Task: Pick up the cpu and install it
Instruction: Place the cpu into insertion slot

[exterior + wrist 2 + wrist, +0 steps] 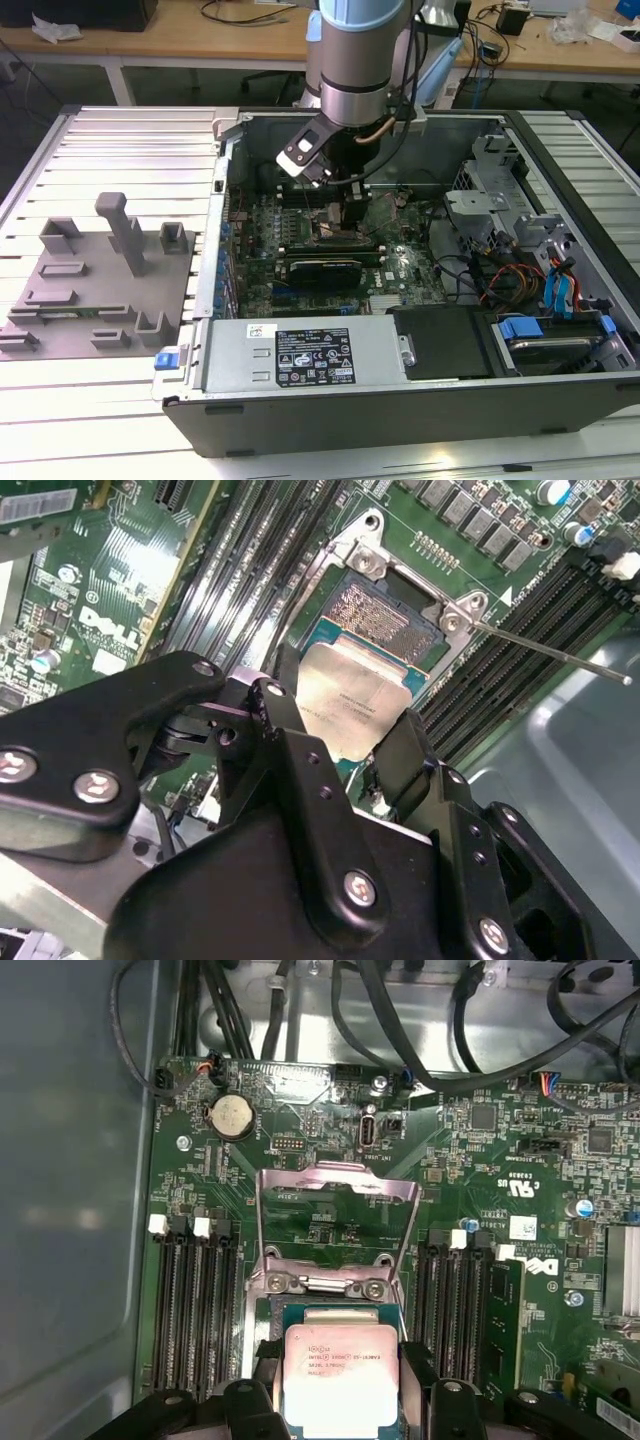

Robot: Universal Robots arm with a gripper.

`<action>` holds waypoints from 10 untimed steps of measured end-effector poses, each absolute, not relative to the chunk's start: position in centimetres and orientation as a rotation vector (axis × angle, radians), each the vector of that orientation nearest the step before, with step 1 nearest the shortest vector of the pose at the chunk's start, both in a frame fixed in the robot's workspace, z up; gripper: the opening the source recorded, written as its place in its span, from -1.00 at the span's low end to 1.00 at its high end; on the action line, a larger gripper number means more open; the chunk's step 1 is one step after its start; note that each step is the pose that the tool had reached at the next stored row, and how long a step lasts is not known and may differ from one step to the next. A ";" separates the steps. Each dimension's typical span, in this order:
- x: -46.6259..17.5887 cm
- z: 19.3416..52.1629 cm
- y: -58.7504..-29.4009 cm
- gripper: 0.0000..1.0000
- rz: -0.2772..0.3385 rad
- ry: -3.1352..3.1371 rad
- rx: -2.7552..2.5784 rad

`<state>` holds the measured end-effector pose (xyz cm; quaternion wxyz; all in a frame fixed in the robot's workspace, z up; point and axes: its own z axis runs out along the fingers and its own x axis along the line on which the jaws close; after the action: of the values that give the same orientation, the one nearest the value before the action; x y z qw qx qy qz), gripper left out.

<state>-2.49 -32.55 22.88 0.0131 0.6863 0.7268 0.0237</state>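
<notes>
Grips cpu [350, 702] by two opposite edges in pincer [345, 730], hovering partly over open socket [385, 615], load plate [335, 1175] raised. Risks bent socket pins if lowered skewed or offset; risks slip from thin-edge hold.

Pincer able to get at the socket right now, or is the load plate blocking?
Probably yes: the load plate stands flipped open, the socket lies bare, and the pincer holds the cpu just over it.
</notes>
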 end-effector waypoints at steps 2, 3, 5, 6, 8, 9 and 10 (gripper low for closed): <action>-2.6 22.7 -32.6 0.09 0.074 2.264 2.138; -2.6 22.7 -32.6 0.09 0.074 2.265 2.138; -2.7 22.6 -32.6 0.09 0.074 2.265 2.138; -2.7 22.5 -32.6 0.09 0.074 2.265 2.138; -2.8 22.2 -32.6 0.09 0.074 2.265 2.138; -2.8 22.1 -32.6 0.09 0.074 2.265 2.138; -2.8 22.1 -32.6 0.09 0.074 2.265 2.138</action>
<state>-2.82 -32.55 22.06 0.0131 0.6863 0.7269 0.0237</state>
